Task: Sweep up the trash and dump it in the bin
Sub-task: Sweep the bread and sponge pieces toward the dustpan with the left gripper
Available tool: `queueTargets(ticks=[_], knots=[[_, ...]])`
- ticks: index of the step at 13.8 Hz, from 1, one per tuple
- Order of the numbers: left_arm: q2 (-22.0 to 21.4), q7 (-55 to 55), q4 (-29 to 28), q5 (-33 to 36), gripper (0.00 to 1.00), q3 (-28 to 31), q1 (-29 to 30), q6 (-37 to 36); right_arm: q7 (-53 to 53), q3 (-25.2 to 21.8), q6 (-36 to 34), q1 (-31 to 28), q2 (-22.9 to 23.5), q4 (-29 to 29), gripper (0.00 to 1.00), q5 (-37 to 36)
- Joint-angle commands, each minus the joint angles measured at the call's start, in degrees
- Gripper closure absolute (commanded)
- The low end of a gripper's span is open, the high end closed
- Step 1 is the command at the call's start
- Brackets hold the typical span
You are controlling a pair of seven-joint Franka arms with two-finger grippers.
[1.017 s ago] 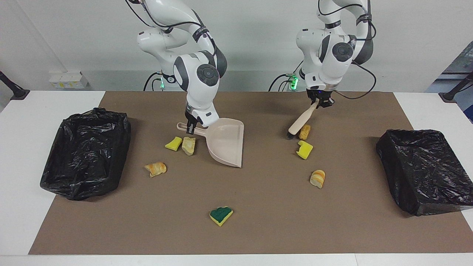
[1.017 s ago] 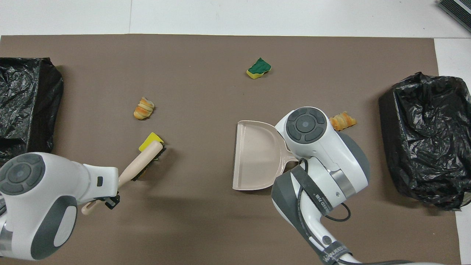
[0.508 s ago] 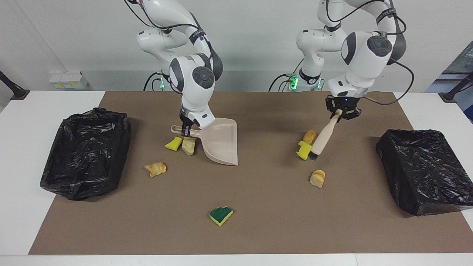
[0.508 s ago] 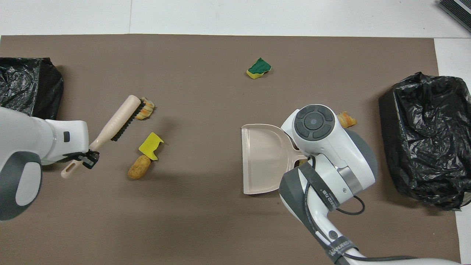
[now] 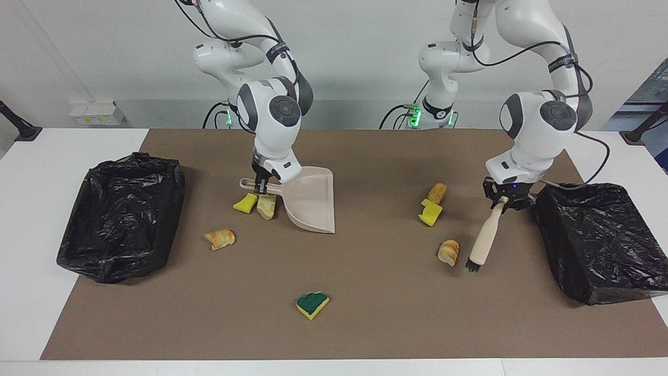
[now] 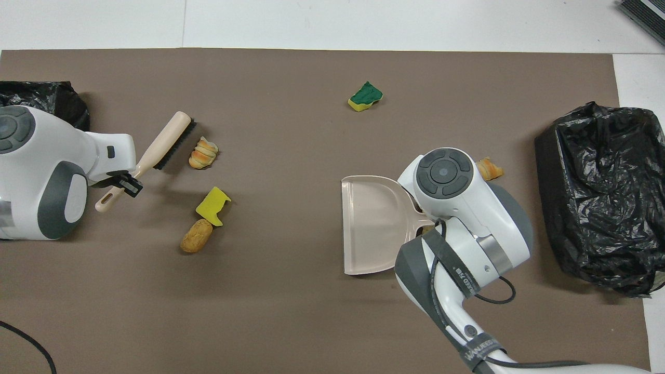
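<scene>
Brown matting (image 5: 365, 313) covered the white table, a black-lined bin (image 5: 122, 214) at each end. At nine o'clock in the overhead view, the left gripper (image 6: 127, 182) pinched the brush (image 6: 161, 143) handle, bristles just beside a bread scrap (image 6: 203, 154). The right gripper (image 5: 261, 184) clamped the dustpan (image 5: 310, 201) handle. Trash (image 5: 312, 304) lay scattered, with open mat around the green-topped piece. Only the facing view showed two scraps beside the pan's handle.
</scene>
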Motion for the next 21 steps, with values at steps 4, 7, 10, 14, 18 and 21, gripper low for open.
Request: queueTargets(ticks=[4,7,10,14,18,21], knots=[[-5.2,-1.5,-5.4,1.0,1.0,-0.8,-4.6,-10.4,3.5,0.5,1.6,0.2,-2.9,-4.2,1.0,-7.2],[-6.1,-9.5,-6.6,1.0,1.0,-0.9,-10.5,-10.3,4.4,0.5,3.2,0.1,-3.1,-5.2,1.0,-7.1],[-7.2,-18.1,-6.3,1.0,1.0,-0.8,-16.1,-11.9,4.4,0.6,3.6,0.2,-3.2,-5.6,1.0,-6.7],[-14.3,-25.5,-6.6,0.9,1.0,-0.6,-15.1,-20.4,4.3,0.6,6.9,0.2,-4.0,-7.9,1.0,-6.6],[-20.9,-46.9,-14.6,0.9,1.0,-0.5,-12.7,-25.6,3.8,0.6,7.0,0.2,-4.4,-8.1,1.0,-6.5],[-25.7,-61.1,-23.7,0.9,1.0,-0.5,-12.6,-19.2,3.7,0.6,7.0,0.2,-4.4,-8.1,1.0,-6.5]])
